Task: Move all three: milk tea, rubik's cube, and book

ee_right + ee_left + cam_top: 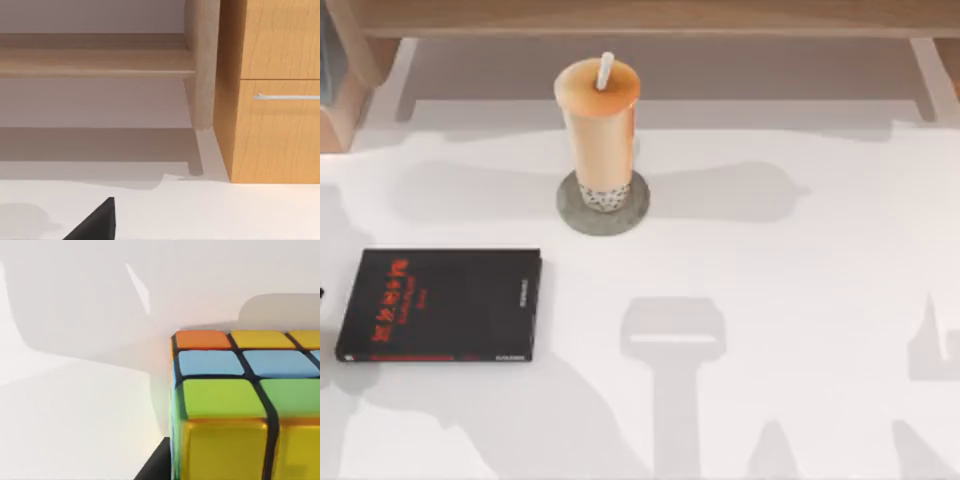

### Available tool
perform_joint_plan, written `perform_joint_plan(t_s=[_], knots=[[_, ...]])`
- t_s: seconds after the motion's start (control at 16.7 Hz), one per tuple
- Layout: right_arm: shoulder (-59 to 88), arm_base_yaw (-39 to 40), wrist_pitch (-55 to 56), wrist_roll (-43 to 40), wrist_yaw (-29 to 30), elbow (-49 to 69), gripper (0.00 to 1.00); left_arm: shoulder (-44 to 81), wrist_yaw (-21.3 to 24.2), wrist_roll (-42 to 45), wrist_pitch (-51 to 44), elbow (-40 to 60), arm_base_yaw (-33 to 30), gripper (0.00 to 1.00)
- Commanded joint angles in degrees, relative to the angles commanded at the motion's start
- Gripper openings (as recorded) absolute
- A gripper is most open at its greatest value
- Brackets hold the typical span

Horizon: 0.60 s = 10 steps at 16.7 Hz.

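Left end effector (pixel 155 467) right beside rubik's cube (pixel 240 400), nr touching.

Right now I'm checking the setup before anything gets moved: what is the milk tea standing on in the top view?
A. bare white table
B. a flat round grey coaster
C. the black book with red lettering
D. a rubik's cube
B: in the top view the milk tea stands upright with its pearl-filled base on the round grey coaster, well apart from the black book.
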Motion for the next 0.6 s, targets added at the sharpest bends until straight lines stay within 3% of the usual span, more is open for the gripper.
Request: perform_joint_plan(t_s=[0.36,0.6], knots=[[0.00,0.00,0.00,0.00,0.00,0.00,1.00,0.00,0.00,0.00,0.00,0.00,0.00,0.02],[0.00,0.00,0.00,0.00,0.00,0.00,1.00,0.00,0.00,0.00,0.00,0.00,0.00,0.00]])
